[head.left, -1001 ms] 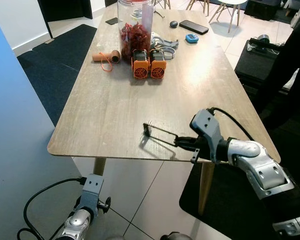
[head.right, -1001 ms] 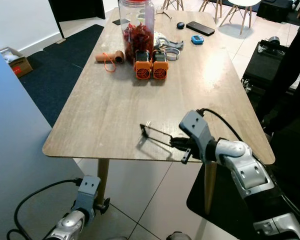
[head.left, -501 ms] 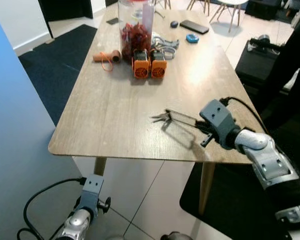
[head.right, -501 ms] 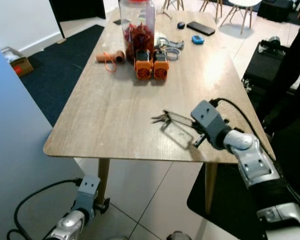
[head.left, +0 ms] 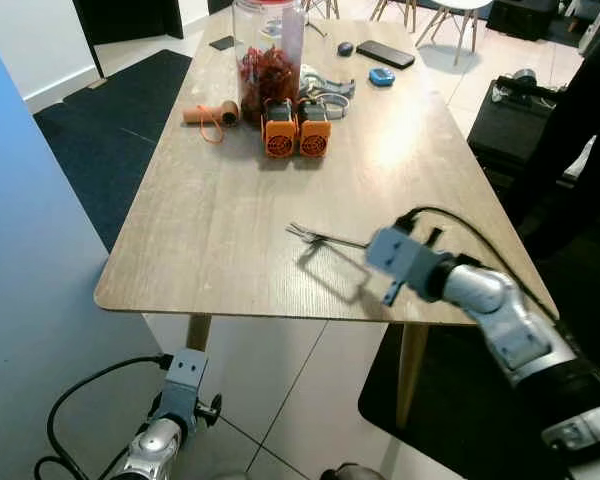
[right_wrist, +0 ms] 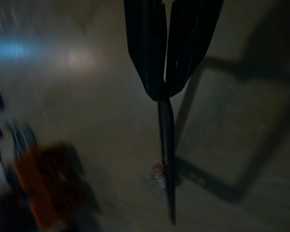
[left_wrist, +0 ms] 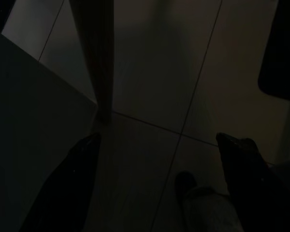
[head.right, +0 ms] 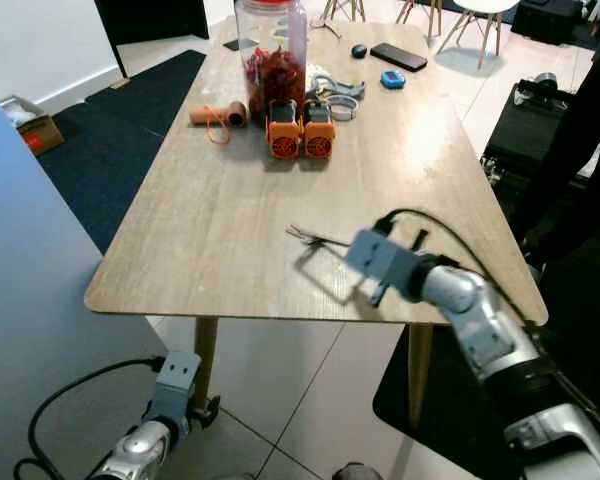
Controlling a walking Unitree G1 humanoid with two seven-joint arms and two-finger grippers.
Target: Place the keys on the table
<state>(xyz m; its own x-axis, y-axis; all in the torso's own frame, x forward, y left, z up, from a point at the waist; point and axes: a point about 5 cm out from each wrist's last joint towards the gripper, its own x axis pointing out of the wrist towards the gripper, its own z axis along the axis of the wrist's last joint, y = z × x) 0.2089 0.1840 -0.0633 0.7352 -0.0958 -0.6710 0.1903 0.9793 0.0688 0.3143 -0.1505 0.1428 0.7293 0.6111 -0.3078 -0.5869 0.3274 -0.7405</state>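
1. Right wrist view is dim and smeared: the right gripper [right_wrist: 166, 94] shows its fingers [right_wrist: 145, 53] pressed together, pinching something thin and dark that runs out over the table [right_wrist: 87, 96], with a small reddish blob by its far end. An orange blur sits toward the far edge.
2. Head views show the keys [head.left: 302, 233] as a tiny splayed bunch held just above the wood at the end of the right gripper [head.left: 352, 243]; whether they touch the table [head.left: 220, 210] cannot be told. A rectangular shadow [head.left: 330, 272] lies below them.
3. Left wrist view is very dark: the left gripper [left_wrist: 159, 159] has its fingers [left_wrist: 79, 166] spread wide over tiled floor, beside a table leg [left_wrist: 96, 58].
4. Seen from the head, the keys hang at about 6 o'clock on the tabletop, near its near edge. Bare wood stretches from there toward 12 o'clock, up to two orange blocks [head.left: 295, 130] and a jar [head.left: 268, 45].
5. Beyond these, a phone [head.left: 386, 54] and small clutter lie near the frame top.
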